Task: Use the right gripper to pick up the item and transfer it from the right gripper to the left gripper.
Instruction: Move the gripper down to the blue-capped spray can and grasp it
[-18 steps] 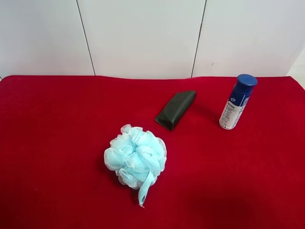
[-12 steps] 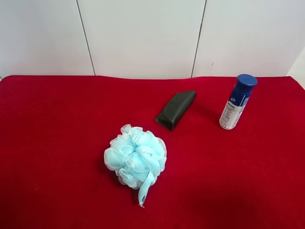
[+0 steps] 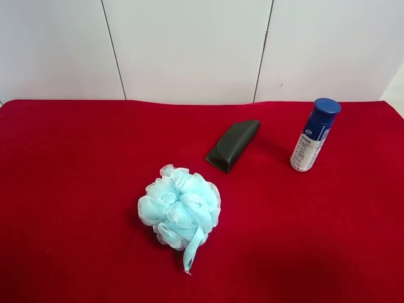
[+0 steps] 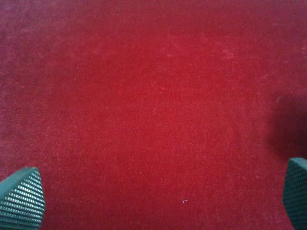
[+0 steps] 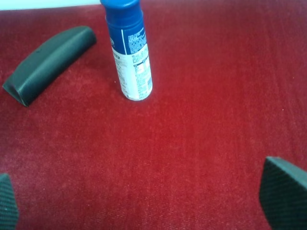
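See right gripper (image 5: pixel 144 196) with fingers (image 5: pixel 283 194) released, spread wide, nothing between. Spot the item (image 5: pixel 128 52) upright on red table (image 5: pixel 216 96), well ahead of those fingers, untouched. Note black case (image 5: pixel 48 62) lying near it, not touching. Find left gripper (image 4: pixel 159 195) fingers (image 4: pixel 21 201) likewise released, over red table. Log light-blue puff (image 3: pixel 180 208) in high view, apart from case and item

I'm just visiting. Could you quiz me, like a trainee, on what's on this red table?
1. Fill in: the puff is light ____.
2. Which lies nearer the can: A) puff, B) case?
3. True or false: the can lies on its side.
Key: 1 blue; 2 B; 3 false.
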You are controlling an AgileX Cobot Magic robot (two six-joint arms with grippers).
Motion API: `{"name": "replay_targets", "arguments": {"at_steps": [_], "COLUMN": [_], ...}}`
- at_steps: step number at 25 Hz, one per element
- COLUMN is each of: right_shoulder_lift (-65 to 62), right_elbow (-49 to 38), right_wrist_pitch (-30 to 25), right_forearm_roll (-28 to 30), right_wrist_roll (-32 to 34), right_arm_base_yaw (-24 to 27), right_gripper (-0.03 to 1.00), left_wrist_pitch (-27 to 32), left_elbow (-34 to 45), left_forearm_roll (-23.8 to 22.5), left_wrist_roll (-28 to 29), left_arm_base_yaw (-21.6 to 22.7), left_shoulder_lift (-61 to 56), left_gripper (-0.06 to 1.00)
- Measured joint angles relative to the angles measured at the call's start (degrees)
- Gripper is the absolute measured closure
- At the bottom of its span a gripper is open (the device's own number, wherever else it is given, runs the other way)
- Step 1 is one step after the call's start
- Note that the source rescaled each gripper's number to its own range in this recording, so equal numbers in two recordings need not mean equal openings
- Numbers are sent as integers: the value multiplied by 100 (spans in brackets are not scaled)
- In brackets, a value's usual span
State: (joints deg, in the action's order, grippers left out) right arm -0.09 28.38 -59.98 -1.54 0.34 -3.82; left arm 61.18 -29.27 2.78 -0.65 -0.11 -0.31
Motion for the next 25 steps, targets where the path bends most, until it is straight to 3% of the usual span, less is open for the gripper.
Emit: {"name": "replay_targets", "arguments": {"at_steps": [25], "right_shoulder_lift": [0], "right_elbow": [0], "right_wrist_pitch": [6], "right_forearm_roll": [29], "right_wrist_roll": [0], "right_arm_base_yaw": [0], "right_gripper": [-3], "left_wrist_pitch": [0], "left_elbow": [0], "left_forearm_roll": [0], "left_wrist_roll": [6], "left_arm_base_yaw": [0], "left_shoulder_lift": [0], "left_gripper": [-6]}}
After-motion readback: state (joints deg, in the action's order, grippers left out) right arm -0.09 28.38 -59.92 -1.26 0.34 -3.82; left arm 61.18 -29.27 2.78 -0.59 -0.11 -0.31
